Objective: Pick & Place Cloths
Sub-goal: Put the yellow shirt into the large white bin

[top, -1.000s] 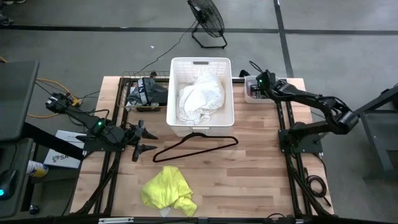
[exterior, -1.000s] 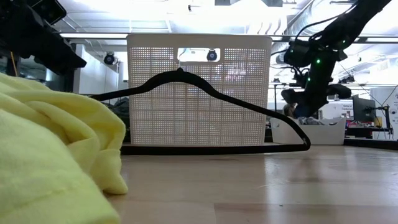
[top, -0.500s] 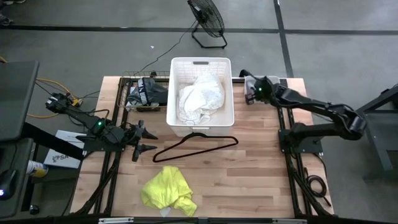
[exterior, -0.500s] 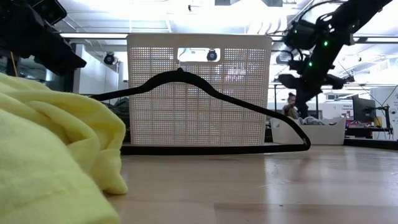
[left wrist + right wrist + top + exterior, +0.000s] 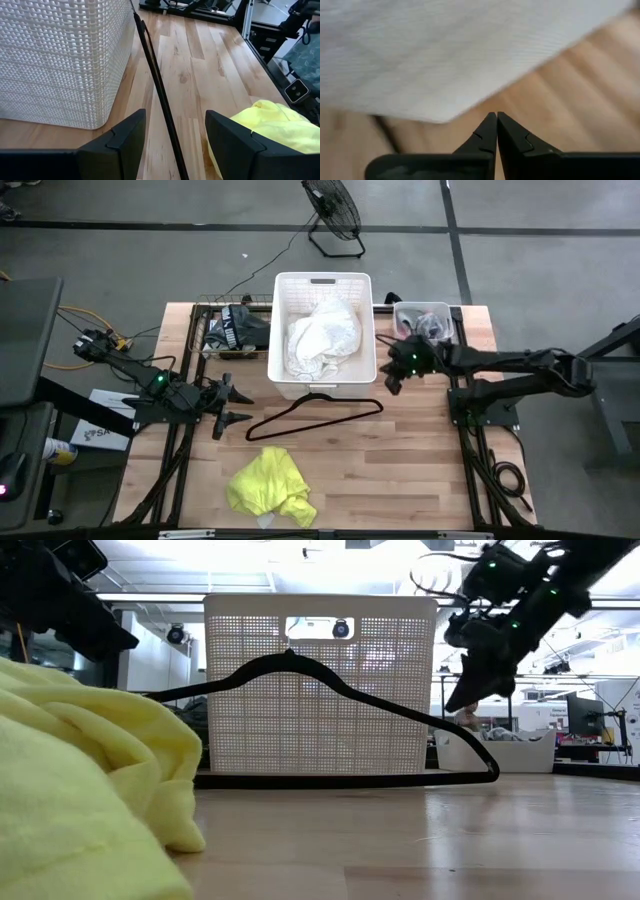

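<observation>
A large white cloth [image 5: 322,338] lies bunched inside the white basket [image 5: 284,290]. The yellow cloth [image 5: 270,485] sits crumpled on the table near its near edge and fills the low view's left [image 5: 90,790]. Dark grey and black cloth [image 5: 235,328] lies in a wire tray left of the basket. My right gripper [image 5: 388,376] hovers shut and empty beside the basket's right wall [image 5: 445,60]. My left gripper [image 5: 236,404] waits open at the table's left, its fingers [image 5: 175,112] pointing along the black hanger [image 5: 157,95]. I see no blue or pink pieces.
The black hanger [image 5: 315,412] stands up just in front of the basket's near wall. A small clear bin [image 5: 425,320] with dark items stands at the far right corner. Bare wood lies between the hanger, the yellow cloth and the right edge.
My right gripper has risen out of the small bin at the far right corner and swung toward the table's left and near edge, ending beside the basket's right wall. The left arm and all the cloths have stayed put.
</observation>
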Controlling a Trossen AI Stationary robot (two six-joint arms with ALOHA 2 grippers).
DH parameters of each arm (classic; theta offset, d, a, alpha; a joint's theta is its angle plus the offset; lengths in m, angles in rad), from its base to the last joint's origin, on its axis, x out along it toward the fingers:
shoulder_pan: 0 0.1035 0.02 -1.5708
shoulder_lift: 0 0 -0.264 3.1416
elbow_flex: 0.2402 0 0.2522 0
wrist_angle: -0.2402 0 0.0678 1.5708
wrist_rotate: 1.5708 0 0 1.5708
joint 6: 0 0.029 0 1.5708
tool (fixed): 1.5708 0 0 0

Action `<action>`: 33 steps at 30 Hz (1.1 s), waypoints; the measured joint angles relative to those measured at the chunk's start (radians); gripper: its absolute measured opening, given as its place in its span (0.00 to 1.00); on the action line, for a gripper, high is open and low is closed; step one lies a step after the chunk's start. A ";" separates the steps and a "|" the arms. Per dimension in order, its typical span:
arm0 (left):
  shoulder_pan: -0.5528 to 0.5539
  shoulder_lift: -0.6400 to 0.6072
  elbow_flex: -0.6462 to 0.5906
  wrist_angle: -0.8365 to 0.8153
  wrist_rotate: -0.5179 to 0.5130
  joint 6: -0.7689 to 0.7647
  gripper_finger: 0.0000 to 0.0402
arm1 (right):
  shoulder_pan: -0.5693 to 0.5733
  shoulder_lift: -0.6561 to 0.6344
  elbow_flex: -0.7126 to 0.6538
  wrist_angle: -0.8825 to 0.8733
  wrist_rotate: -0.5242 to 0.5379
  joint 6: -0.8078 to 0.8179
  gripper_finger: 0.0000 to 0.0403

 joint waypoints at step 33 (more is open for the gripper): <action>0.000 0.000 0.000 -0.006 -0.012 -0.008 0.50 | 0.297 -0.459 -0.440 0.539 -0.076 0.141 0.01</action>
